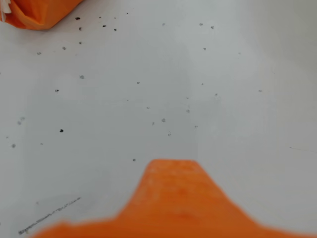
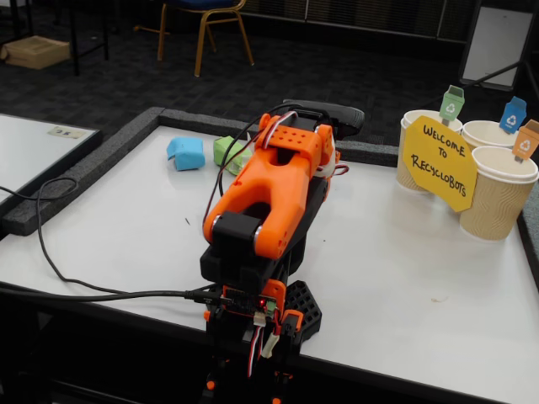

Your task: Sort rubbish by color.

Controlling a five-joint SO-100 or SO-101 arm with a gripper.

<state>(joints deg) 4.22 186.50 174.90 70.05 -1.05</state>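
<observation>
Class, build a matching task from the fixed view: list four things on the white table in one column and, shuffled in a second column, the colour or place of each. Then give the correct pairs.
Things
1. crumpled lump at the far left
2. crumpled lump partly behind the arm
3. welcome sign
4. robot arm

Colour or place
A. yellow, leaning against the paper cups
B. orange, folded at the table's middle
C. light blue
D. light green

Pairs: 1-C, 2-D, 3-A, 4-B
</observation>
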